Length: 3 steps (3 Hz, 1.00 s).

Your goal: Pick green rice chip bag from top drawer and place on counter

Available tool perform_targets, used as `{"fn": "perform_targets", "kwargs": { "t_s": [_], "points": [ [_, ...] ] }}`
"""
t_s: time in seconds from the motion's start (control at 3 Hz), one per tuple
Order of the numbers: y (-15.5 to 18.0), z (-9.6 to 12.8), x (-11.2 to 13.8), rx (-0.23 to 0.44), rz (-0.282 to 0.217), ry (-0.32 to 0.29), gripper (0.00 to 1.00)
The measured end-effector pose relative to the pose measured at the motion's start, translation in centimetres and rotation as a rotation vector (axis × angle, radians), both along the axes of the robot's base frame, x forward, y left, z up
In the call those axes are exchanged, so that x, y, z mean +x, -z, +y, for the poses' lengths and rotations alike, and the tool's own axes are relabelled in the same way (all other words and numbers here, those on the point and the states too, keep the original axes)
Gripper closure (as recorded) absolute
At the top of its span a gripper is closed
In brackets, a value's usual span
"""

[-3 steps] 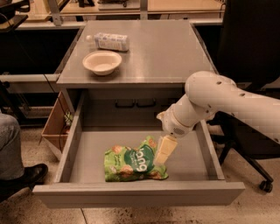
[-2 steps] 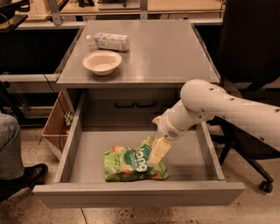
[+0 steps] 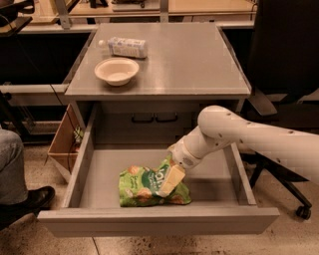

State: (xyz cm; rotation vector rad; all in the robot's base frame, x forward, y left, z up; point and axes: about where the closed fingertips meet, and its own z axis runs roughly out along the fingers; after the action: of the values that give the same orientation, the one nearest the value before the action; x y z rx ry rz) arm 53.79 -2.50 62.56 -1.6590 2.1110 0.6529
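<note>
Green rice chip bag (image 3: 141, 188) in open drawer (image 3: 158, 222), partly under gripper (image 3: 172, 180), grip unclear.

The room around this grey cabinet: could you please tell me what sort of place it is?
Likely an office or lab: a wheeled office chair, desks behind, speckled floor. The gripper is in the open drawer at the green rice chip bag.

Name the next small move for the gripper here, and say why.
Likely ease the gripper slightly lower to secure the green rice chip bag. The gripper sits over the bag's right half, but the bag lies flat on the floor of the open drawer, not lifted.
</note>
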Motion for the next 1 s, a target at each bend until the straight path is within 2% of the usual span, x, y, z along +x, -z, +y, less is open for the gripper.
{"fn": "perform_targets", "kwargs": {
  "t_s": [0.33,1.0],
  "points": [
    [1.65,1.20,-0.55,0.029,0.040,0.010,0.17],
    [1.96,1.58,-0.81,0.049,0.057,0.035,0.63]
  ]
}}
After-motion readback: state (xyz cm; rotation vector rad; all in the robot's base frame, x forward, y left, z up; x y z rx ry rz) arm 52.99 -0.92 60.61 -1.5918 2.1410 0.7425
